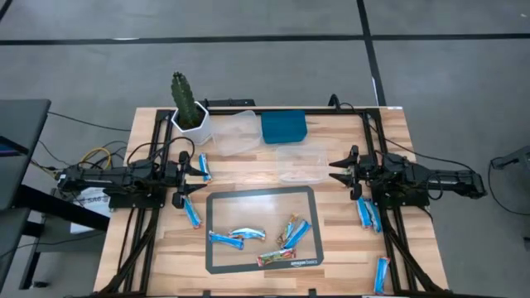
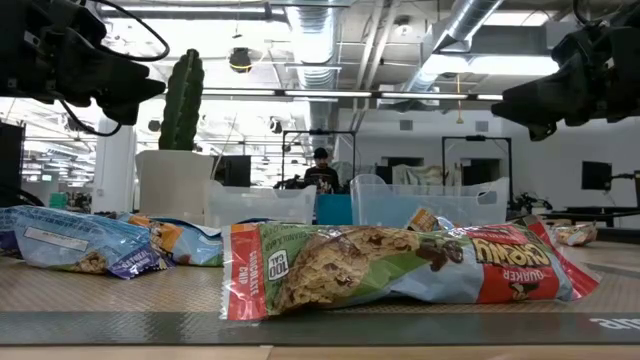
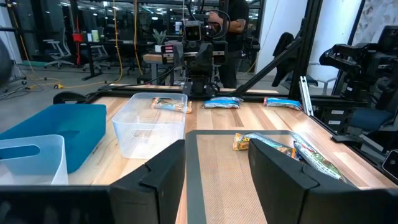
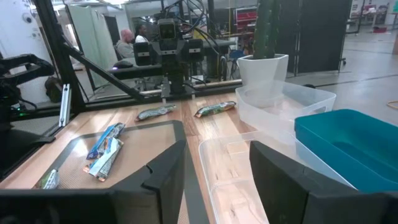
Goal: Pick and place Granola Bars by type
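Note:
Several granola bars lie flat on the dark mat [image 1: 217,199]: blue ones [image 1: 225,240] [image 1: 296,234], a tan one [image 1: 288,227] and a red-multicoloured one [image 1: 276,258], which fills the low view [image 2: 400,265]. More blue bars lie on the wood left of the mat [image 1: 204,166] [image 1: 192,212] and right of it [image 1: 368,213] [image 1: 381,273]. My left gripper [image 1: 197,178] [image 3: 217,180] hovers open at the mat's left edge. My right gripper [image 1: 338,171] [image 4: 217,180] hovers open beside a clear tub. Neither holds anything.
Behind the mat stand a clear tub [image 1: 234,132], a blue bin [image 1: 284,127] and a second clear tub [image 1: 301,163]. A cactus in a white pot [image 1: 189,112] is at the far left. Black frame rails [image 1: 364,141] run along the table's sides. A person [image 2: 320,170] is in the room beyond.

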Robot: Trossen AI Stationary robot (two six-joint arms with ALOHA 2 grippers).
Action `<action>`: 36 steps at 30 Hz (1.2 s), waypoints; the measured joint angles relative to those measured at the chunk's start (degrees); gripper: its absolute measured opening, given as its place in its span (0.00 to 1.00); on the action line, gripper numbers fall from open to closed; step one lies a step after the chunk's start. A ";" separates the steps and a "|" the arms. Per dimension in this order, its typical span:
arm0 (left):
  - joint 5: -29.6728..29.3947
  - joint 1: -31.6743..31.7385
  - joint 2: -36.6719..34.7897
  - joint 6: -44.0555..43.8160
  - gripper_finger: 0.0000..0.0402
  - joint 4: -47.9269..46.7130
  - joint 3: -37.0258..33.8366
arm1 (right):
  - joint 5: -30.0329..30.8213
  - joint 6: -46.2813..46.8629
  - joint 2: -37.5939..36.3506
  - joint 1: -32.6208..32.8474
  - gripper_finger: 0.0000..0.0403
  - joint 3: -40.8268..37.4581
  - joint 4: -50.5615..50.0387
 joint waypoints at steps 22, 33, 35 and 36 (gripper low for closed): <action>2.82 -0.08 0.01 0.37 0.42 0.25 0.00 | 0.00 0.00 0.00 0.00 0.42 0.00 0.01; -8.54 -0.06 2.56 1.78 0.42 -7.46 3.22 | 0.00 0.01 0.00 -0.01 0.42 0.00 0.02; -11.64 -0.04 4.82 1.71 0.42 -10.33 4.93 | 0.01 0.00 0.00 -0.02 0.42 0.00 0.00; -13.04 -0.05 6.16 1.61 0.42 -10.91 5.95 | 0.00 0.00 0.00 0.00 0.42 0.00 0.01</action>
